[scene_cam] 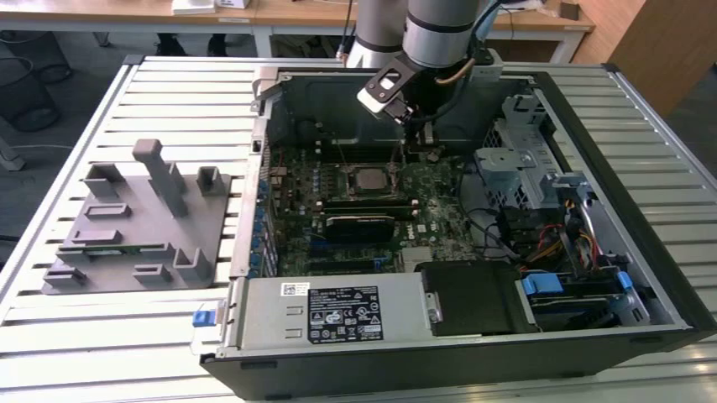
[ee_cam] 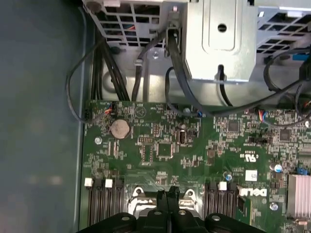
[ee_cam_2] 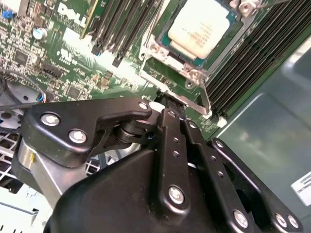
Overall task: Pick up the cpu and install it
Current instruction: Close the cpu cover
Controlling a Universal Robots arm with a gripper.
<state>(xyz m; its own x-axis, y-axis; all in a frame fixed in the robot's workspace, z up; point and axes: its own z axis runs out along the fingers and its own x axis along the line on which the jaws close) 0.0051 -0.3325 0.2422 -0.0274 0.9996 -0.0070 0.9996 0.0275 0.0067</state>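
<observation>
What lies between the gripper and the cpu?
In the second wrist view, the socket's silver metal frame lies between the gripper and the cpu.

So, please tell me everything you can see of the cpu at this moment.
The cpu is a flat square chip with a pale, softly shining metal top that bears faint print. It lies flat in its socket on the green motherboard, between rows of black memory slots. A silver metal frame surrounds it closely. The gripper is shut, with its tips beside a corner of the frame and clear of the chip's top.
</observation>
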